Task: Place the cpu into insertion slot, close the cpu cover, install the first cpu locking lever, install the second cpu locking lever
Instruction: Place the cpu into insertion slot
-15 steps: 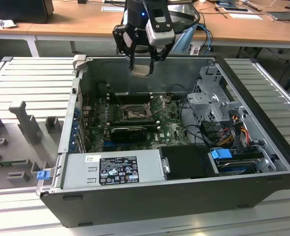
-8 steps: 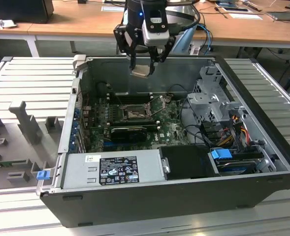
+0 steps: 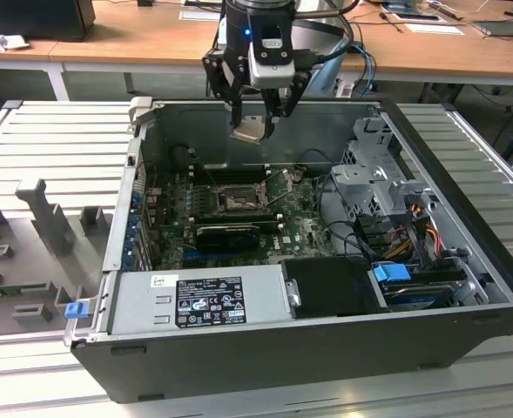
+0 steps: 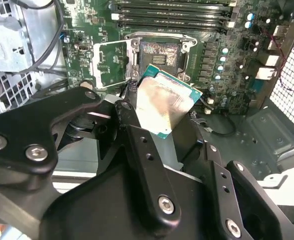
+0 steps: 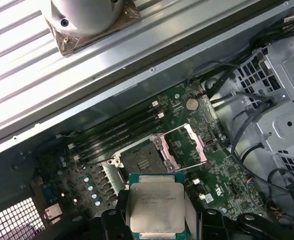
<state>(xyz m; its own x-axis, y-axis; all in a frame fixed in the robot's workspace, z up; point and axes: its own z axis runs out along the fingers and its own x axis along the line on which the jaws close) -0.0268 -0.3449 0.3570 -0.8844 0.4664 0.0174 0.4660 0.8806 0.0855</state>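
My gripper (image 3: 251,127) hangs above the back of the open computer case, shut on the cpu (image 3: 248,131), a pale square chip tilted between the fingers. In both wrist views the cpu (image 4: 165,104) (image 5: 155,206) sits between the black fingers (image 4: 137,137), well above the board. Below it lies the insertion slot (image 3: 236,203) (image 4: 159,52) (image 5: 139,162), a dark-framed square socket with nothing in it. The cpu cover (image 4: 112,64) (image 5: 184,146) is swung open and stands raised at one side of the slot.
Long black memory slots (image 3: 230,174) run just behind the socket. A grey power supply (image 3: 195,300) fills the case's front, with a metal drive cage (image 3: 378,165) and cable bundles (image 3: 404,235) at the exterior view's right. The case rests on a ribbed metal table (image 3: 56,139).
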